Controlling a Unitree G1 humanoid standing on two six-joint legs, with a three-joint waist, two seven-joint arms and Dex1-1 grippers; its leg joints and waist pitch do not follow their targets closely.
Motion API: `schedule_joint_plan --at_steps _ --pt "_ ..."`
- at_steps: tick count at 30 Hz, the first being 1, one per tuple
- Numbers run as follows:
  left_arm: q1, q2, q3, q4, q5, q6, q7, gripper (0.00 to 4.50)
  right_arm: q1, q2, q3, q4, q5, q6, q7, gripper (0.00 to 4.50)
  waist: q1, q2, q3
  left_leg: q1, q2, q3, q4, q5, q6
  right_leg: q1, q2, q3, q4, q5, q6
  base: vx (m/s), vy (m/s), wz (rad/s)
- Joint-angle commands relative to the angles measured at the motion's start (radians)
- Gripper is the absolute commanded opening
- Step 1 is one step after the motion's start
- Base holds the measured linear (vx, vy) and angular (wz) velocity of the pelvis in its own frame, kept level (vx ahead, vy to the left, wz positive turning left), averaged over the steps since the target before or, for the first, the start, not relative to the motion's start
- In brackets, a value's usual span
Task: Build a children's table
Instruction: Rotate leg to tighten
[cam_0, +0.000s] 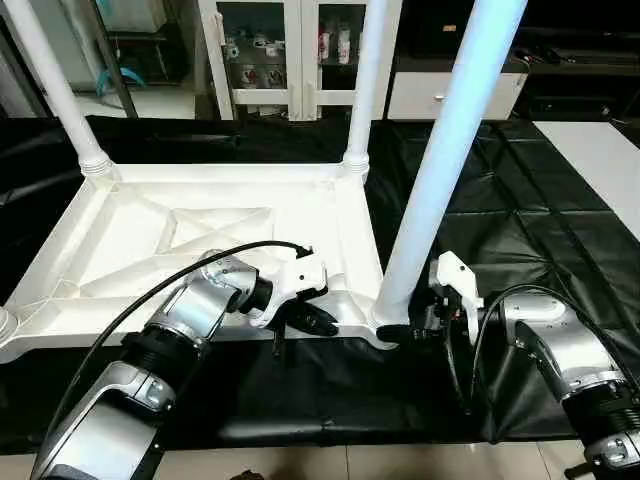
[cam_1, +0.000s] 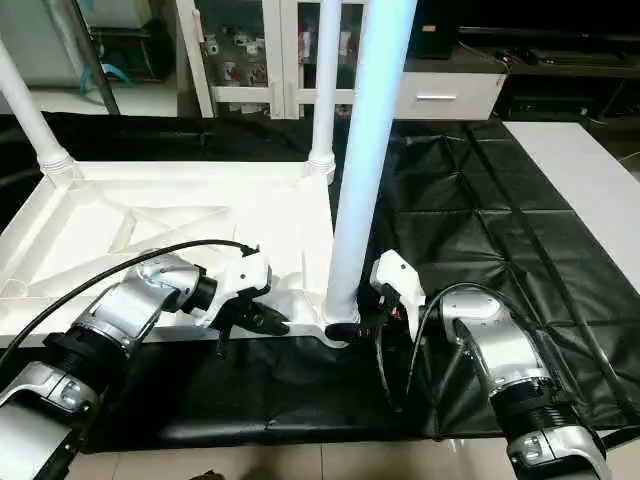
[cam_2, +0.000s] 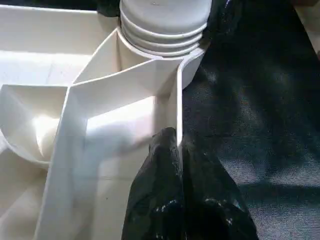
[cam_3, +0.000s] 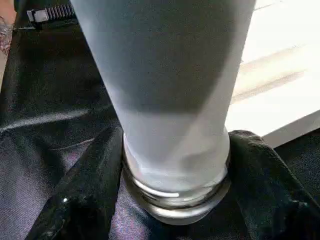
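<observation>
Surface: a black sheet (cam_0: 560, 230) is spread under the work; white cabinets (cam_0: 290, 50) are seen behind.
Tabletop (cam_0: 200, 240): white plastic, laid underside up on the sheet, with ribs crossing in an X and round sockets at the corners.
Legs: white tubes are stood upright in the far sockets (cam_0: 360, 90); the near leg (cam_0: 440, 160) is seated in the near right corner.
Left gripper (cam_0: 318, 322): fingers closed on the tabletop's near rim, one on each side.
Right gripper (cam_3: 175, 200): fingers set either side of the near leg's base, close against it.
</observation>
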Motion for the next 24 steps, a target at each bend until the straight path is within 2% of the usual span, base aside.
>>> schedule_joint_plan --at_steps 1,5,7,8,9,10,12,14,15,17,18,19,20,22,24 --pt "0.029 -0.004 -0.065 0.014 0.030 0.018 -0.024 0.00 -0.003 0.008 0.011 -0.003 -0.005 -0.004 0.005 2.75 -0.003 -0.008 -0.058 0.003 0.033 -0.005 -0.051 -0.154 0.074 0.050 -0.072 0.052 -0.061 -0.126 -0.238 0.000 0.000 0.00" --pt "0.026 -0.011 -0.056 0.020 0.030 0.014 -0.003 0.00 -0.006 0.031 -0.004 0.016 -0.006 0.005 -0.044 2.75 -0.004 -0.009 -0.055 0.001 0.032 -0.005 -0.053 -0.164 0.071 0.051 -0.073 0.051 -0.064 -0.153 -0.233 0.000 0.000 0.00" --pt "0.006 -0.049 -0.019 0.057 0.030 0.014 0.094 0.00 -0.019 0.096 -0.036 0.072 -0.026 0.021 -0.201 2.74 -0.008 -0.010 -0.050 0.004 0.031 -0.006 -0.058 -0.204 0.057 0.048 -0.075 0.050 -0.075 -0.241 -0.212 0.000 0.000 0.00" --pt "0.006 -0.049 -0.019 0.057 0.030 0.014 0.094 0.00 -0.019 0.096 -0.036 0.072 -0.026 0.021 -0.201 2.74 -0.011 -0.008 -0.047 0.005 0.031 -0.006 -0.060 -0.219 0.050 0.045 -0.074 0.051 -0.079 -0.276 -0.204 0.000 0.000 0.00" --pt "-0.006 -0.067 -0.003 0.078 0.032 0.014 0.144 0.00 -0.023 0.127 -0.049 0.096 -0.037 0.025 -0.273 2.74 -0.013 -0.009 -0.045 0.011 0.030 -0.009 -0.063 -0.256 0.030 0.043 -0.079 0.051 -0.088 -0.347 -0.185 0.000 0.000 0.00" --pt "-0.021 -0.087 0.013 0.104 0.040 0.016 0.208 0.00 -0.029 0.161 -0.059 0.121 -0.050 0.029 -0.352 2.74 -0.019 -0.008 -0.045 0.010 0.028 -0.012 -0.065 -0.270 0.016 0.042 -0.078 0.051 -0.089 -0.385 -0.167 0.000 0.000 0.00" --pt "-0.030 -0.098 0.022 0.120 0.045 0.018 0.246 0.00 -0.033 0.181 -0.065 0.135 -0.058 0.031 -0.397 2.73 -0.029 -0.011 -0.043 0.009 0.025 -0.016 -0.069 -0.292 0.005 0.044 -0.079 0.048 -0.096 -0.435 -0.141 0.000 0.000 0.00" --pt "-0.057 -0.130 0.045 0.156 0.057 0.032 0.351 0.00 -0.045 0.254 -0.088 0.180 -0.081 0.059 -0.575 2.73 -0.038 -0.010 -0.044 0.013 0.026 -0.017 -0.071 -0.298 0.008 0.041 -0.077 0.049 -0.099 -0.436 -0.134 0.000 0.000 0.00" --pt "-0.069 -0.148 0.058 0.169 0.058 0.041 0.402 0.00 -0.052 0.297 -0.104 0.210 -0.092 0.072 -0.684 2.73 -0.044 -0.006 -0.042 0.012 0.025 -0.017 -0.072 -0.305 -0.001 0.037 -0.077 0.050 -0.099 -0.437 -0.138 0.000 0.000 0.00" --pt "-0.085 -0.175 0.078 0.187 0.057 0.049 0.471 0.00 -0.066 0.364 -0.132 0.259 -0.104 0.079 -0.846 2.72 -0.059 -0.006 -0.041 0.008 0.021 -0.021 -0.075 -0.317 -0.013 0.039 -0.075 0.046 -0.100 -0.458 -0.125 0.000 0.000 0.00" --pt "-0.085 -0.175 0.078 0.187 0.057 0.049 0.471 0.00 -0.066 0.364 -0.132 0.259 -0.104 0.079 -0.846 2.72 -0.059 -0.007 -0.042 0.009 0.022 -0.023 -0.075 -0.325 -0.015 0.039 -0.076 0.046 -0.103 -0.466 -0.119 0.000 0.000 0.00" --pt "-0.100 -0.199 0.095 0.214 0.064 0.038 0.529 0.00 -0.086 0.432 -0.171 0.311 -0.105 0.055 -0.990 2.72 -0.062 -0.004 -0.043 0.011 0.020 -0.022 -0.074 -0.330 -0.015 0.035 -0.079 0.048 -0.106 -0.469 -0.116 0.000 0.000 0.00" --pt "-0.105 -0.208 0.100 0.223 0.068 0.033 0.549 0.00 -0.093 0.459 -0.190 0.330 -0.107 0.034 -1.064 2.72 -0.066 -0.003 -0.043 0.011 0.020 -0.023 -0.075 -0.334 -0.018 0.033 -0.077 0.048 -0.105 -0.470 -0.117 0.000 0.000 0.00" --pt "-0.110 -0.217 0.105 0.233 0.069 0.025 0.571 0.00 -0.104 0.500 -0.210 0.355 -0.108 -0.001 -1.153 2.72 -0.064 -0.004 -0.046 0.015 0.021 -0.020 -0.075 -0.321 -0.018 0.032 -0.077 0.052 -0.103 -0.415 -0.124 0.000 0.000 0.00" --pt "-0.114 -0.225 0.107 0.241 0.068 0.019 0.584 0.00 -0.113 0.541 -0.203 0.378 -0.120 -0.039 -1.209 2.72 -0.064 -0.004 -0.047 0.016 0.022 -0.017 -0.075 -0.311 -0.017 0.031 -0.075 0.055 -0.097 -0.355 -0.145 0.000 0.000 0.00"
